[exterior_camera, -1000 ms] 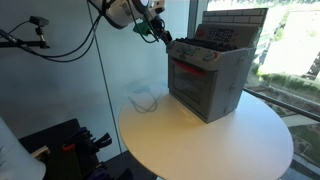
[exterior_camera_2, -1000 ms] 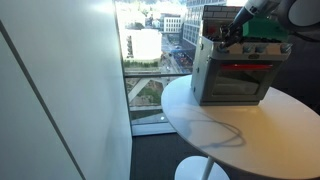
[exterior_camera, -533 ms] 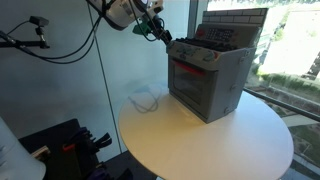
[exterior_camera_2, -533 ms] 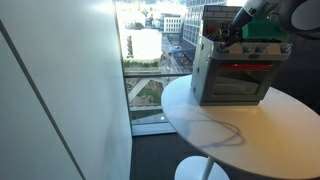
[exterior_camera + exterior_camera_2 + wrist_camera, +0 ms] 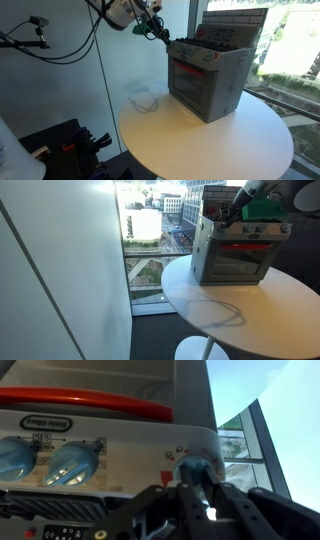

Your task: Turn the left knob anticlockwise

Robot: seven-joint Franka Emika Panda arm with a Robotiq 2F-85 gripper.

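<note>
A grey toy oven (image 5: 208,80) with a red handle stands on the round white table (image 5: 200,140); it also shows in an exterior view (image 5: 232,255). In the wrist view its white panel carries blue knobs: two (image 5: 72,460) at the left and one (image 5: 194,464) near the panel's right end. My gripper (image 5: 196,485) reaches that end knob and its fingers (image 5: 187,495) are closed round it. In both exterior views the gripper (image 5: 163,36) (image 5: 222,215) sits at the oven's top front corner.
A thin shadow (image 5: 145,100) lies on the table beside the oven. A glass wall and window frame (image 5: 118,250) stand close to the table. A black stand with gear (image 5: 70,145) sits low at the table's side.
Nothing has visibly moved.
</note>
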